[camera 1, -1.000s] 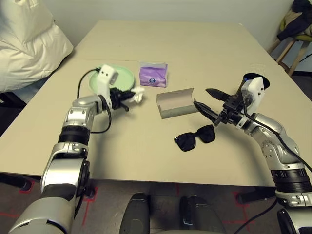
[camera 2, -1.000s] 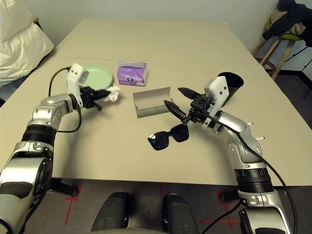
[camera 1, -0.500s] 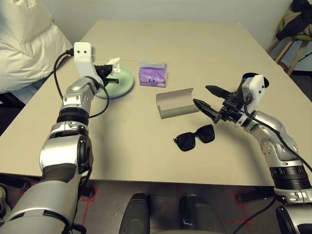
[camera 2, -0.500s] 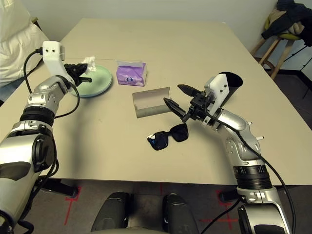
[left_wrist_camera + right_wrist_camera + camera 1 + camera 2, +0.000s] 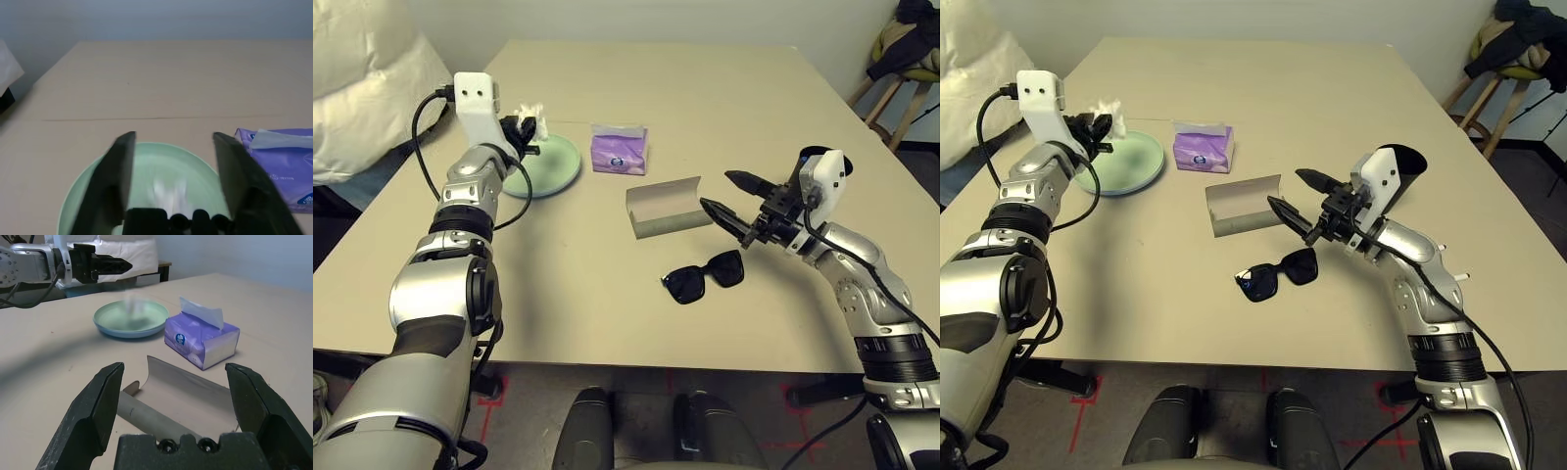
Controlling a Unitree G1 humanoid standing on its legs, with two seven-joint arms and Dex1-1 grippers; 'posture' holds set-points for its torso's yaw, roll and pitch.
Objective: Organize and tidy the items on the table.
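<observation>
From the head views we see our left gripper spread above the pale green plate, the white crumpled tissue a falling blur that our right wrist view catches over the dish. Our right gripper gapes empty beside the open glasses case, black sunglasses nearby. The purple tissue pack's label is unreadable.

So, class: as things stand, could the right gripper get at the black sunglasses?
Probably yes. The right gripper hovers open a short way beyond the sunglasses, with only bare table between them.
</observation>
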